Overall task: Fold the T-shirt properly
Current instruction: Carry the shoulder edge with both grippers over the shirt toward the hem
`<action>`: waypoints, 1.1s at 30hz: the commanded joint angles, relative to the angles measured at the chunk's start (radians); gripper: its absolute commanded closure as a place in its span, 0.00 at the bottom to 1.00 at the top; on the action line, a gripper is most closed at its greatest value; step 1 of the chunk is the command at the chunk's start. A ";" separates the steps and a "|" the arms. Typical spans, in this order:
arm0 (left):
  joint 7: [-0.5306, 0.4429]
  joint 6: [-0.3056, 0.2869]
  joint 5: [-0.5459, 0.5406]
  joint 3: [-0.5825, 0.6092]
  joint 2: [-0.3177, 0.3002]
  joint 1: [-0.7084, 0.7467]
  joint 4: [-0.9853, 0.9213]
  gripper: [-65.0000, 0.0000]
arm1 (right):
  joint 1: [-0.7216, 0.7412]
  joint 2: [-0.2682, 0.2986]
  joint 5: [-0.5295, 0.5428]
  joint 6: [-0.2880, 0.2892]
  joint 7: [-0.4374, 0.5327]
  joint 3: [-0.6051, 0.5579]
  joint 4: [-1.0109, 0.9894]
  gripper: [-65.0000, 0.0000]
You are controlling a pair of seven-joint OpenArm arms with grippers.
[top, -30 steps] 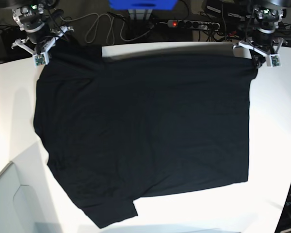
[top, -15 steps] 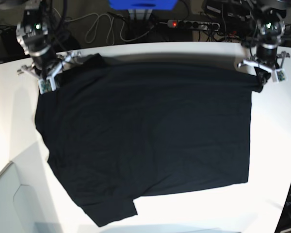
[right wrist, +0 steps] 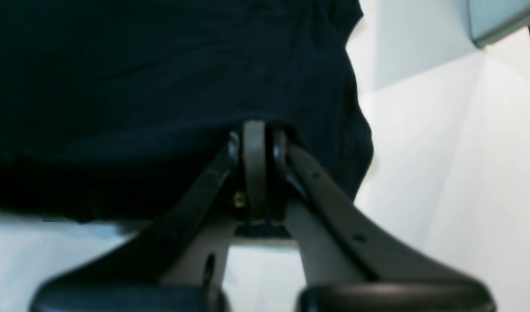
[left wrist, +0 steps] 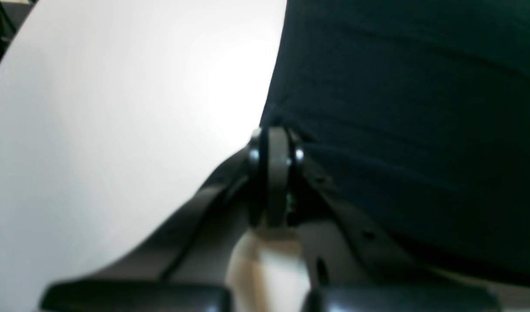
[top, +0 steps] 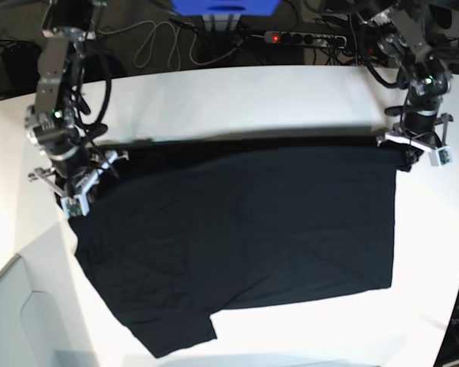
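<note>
T-shirt [top: 237, 245], black and plain side up, lies spread on our white table [top: 237, 95], its far edge pinched at both corners: our left gripper [top: 408, 157] clamps one corner and our right gripper [top: 75, 191] clamps the other.

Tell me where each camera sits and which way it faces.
Base: overhead, looking down on the large black cloth T-shirt on the white table; both arms show.
Left wrist: behind the left gripper, shut on the shirt's edge.
Right wrist: behind the right gripper, likewise shut on it.
All views share the shirt.
</note>
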 commanded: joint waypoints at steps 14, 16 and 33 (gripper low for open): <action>-0.024 0.003 -0.009 0.004 -0.059 -0.078 -0.011 1.00 | 0.306 0.011 0.002 0.007 0.058 -0.063 -0.282 1.00; -0.024 0.003 -0.009 0.004 -0.059 -0.095 -0.031 1.00 | 0.316 0.011 0.002 0.007 0.063 -0.063 -0.304 1.00; -0.023 0.003 -0.009 0.004 -0.074 -0.184 -0.129 0.95 | 0.313 0.036 0.000 0.007 0.069 -0.102 -0.340 0.97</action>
